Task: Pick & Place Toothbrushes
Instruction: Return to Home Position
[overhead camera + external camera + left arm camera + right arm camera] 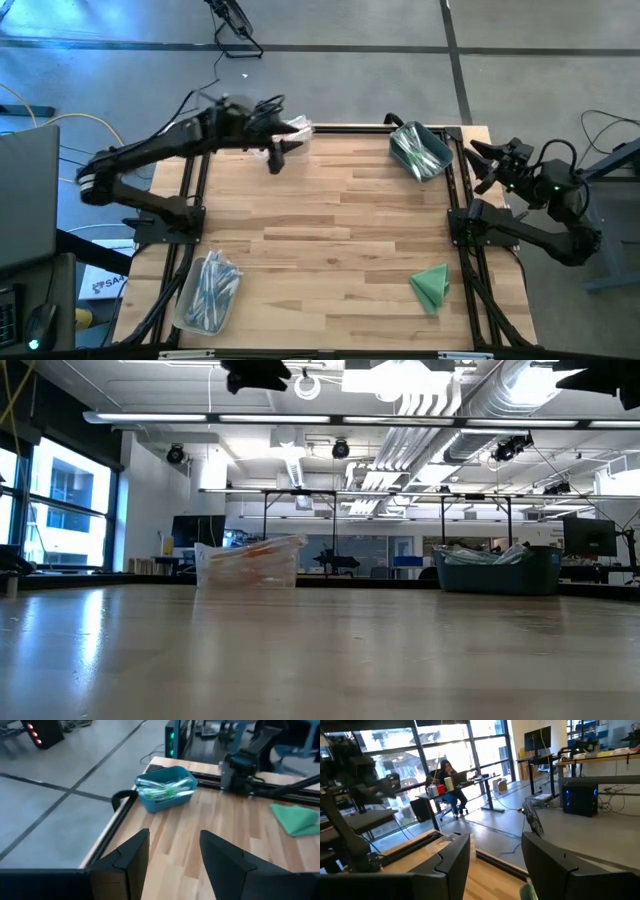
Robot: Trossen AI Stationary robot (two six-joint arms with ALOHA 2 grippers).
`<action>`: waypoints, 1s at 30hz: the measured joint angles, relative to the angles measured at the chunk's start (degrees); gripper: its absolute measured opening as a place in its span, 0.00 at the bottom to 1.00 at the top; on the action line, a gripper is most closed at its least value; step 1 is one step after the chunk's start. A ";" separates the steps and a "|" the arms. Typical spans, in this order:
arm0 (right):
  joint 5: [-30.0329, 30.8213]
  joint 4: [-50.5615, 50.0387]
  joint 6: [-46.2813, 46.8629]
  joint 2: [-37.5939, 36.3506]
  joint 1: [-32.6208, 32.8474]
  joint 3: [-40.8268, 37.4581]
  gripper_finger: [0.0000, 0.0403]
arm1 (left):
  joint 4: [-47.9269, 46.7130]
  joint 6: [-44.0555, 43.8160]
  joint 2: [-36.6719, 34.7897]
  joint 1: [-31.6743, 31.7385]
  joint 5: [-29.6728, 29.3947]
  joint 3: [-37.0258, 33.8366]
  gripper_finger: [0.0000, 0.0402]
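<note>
My left gripper (173, 838) and right gripper (495, 840) hang wide, empty, flanking the blue bin (159, 806); its toothbrushes (167, 789) seem light, slippery: pinch mid-handle.

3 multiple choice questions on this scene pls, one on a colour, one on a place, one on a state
1. What colour are the toothbrushes in the blue bin? A) orange B) green C) black
2. Where is the green cloth? A) inside the blue bin B) draped over the left arm C) on the table, right arm's side
3. How is the left end effector? A) open, empty B) shut on a toothbrush C) shut on the cloth
Answers: 1 B, the left wrist view shows green brushes; 2 C, the high view shows it on bare wood; 3 A, its wrist view shows it spread, holding nothing.
</note>
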 joint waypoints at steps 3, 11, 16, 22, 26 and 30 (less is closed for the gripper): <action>0.16 0.00 -0.32 0.00 0.00 0.00 0.43 | 4.78 -2.15 -5.36 0.00 1.13 -7.22 0.43; -0.80 -0.04 -2.21 0.00 0.01 0.00 0.43 | 7.54 -5.20 -16.71 -0.02 1.16 -18.50 0.43; -0.96 -0.08 -1.99 0.00 0.00 0.00 0.43 | 8.16 -4.73 -24.43 -0.02 1.15 -22.97 0.43; -0.93 -0.25 -3.71 0.00 0.01 0.00 0.43 | 8.15 -5.60 -35.64 -0.02 1.01 -29.43 0.43; -0.71 -1.16 -3.88 0.02 0.01 0.00 0.43 | 8.12 -6.05 -42.77 -0.02 0.96 -33.65 0.43; -0.69 -3.08 -3.88 0.03 0.02 0.00 0.43 | 8.08 -6.05 -48.48 -0.02 -1.78 -37.38 0.43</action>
